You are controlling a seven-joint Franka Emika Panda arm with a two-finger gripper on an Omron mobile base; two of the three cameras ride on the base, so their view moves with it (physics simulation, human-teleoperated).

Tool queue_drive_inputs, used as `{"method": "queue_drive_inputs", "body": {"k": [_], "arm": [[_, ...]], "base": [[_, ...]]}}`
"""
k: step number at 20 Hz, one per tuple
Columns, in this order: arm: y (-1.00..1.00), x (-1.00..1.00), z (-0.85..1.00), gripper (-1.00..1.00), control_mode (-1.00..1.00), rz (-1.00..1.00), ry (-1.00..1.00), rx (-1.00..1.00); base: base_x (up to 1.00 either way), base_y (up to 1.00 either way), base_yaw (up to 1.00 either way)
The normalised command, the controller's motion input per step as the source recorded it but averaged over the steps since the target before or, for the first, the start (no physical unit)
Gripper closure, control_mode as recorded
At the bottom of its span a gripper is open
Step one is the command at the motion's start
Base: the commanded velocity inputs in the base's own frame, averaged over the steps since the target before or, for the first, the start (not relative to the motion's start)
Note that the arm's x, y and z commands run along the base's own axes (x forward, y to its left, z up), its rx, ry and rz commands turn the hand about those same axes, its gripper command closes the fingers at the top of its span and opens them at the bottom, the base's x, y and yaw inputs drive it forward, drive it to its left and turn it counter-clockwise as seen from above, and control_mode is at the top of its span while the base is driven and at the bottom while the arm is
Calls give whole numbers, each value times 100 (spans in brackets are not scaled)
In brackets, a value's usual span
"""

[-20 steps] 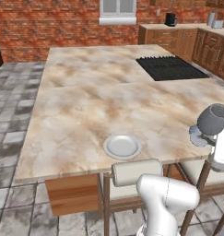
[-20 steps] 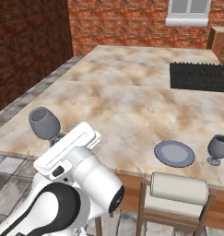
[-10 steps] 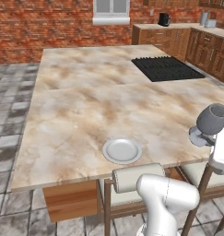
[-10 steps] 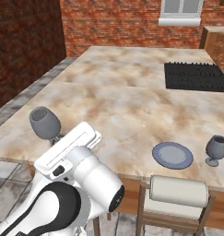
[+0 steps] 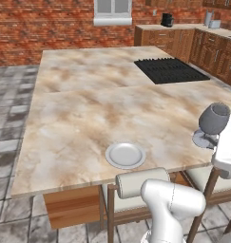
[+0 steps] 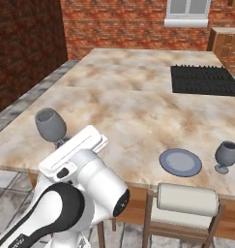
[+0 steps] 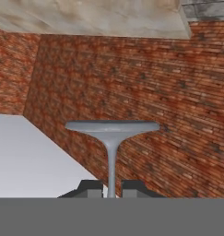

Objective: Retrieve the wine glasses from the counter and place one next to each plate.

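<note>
My gripper (image 7: 112,186) is shut on the stem of one dark grey-blue wine glass (image 5: 213,118). It holds the glass upright in the air over the near edge of the marbled island table (image 5: 88,109); the right base view shows glass (image 6: 50,125) and gripper (image 6: 62,143) at the left. In the rolled hand view the glass foot (image 7: 112,126) lies beyond the fingertips. A pale plate (image 5: 125,155) lies near the table's front edge. The second wine glass (image 6: 226,155) stands just right of another, bluish plate. The counter (image 5: 183,27) runs along the far right.
A dark cooktop (image 5: 167,70) is set in the far right of the island. A stool with a padded roll back (image 5: 141,182) stands under the front edge below the pale plate, and another seat (image 5: 207,176) is to its right. Brick walls ring the tiled floor.
Both base views have slid slightly left, so the cameras moved with the base. The glass stays in the shut gripper; plates and standing glass have not moved on the table.
</note>
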Motion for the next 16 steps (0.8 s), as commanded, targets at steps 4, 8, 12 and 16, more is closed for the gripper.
{"method": "queue_drive_inputs", "body": {"k": [4, 8, 12, 16], "arm": [[-1, 93, -30, 100, -100, -1, 1, -1], [0, 81, -39, 100, -100, 1, 0, -4], [0, 96, -57, 100, -100, 8, 0, -8], [-4, 95, -47, 100, -100, 8, 5, -5]], "base": [[0, 0, 0], [0, 0, 0], [0, 0, 0], [0, 0, 0]]}}
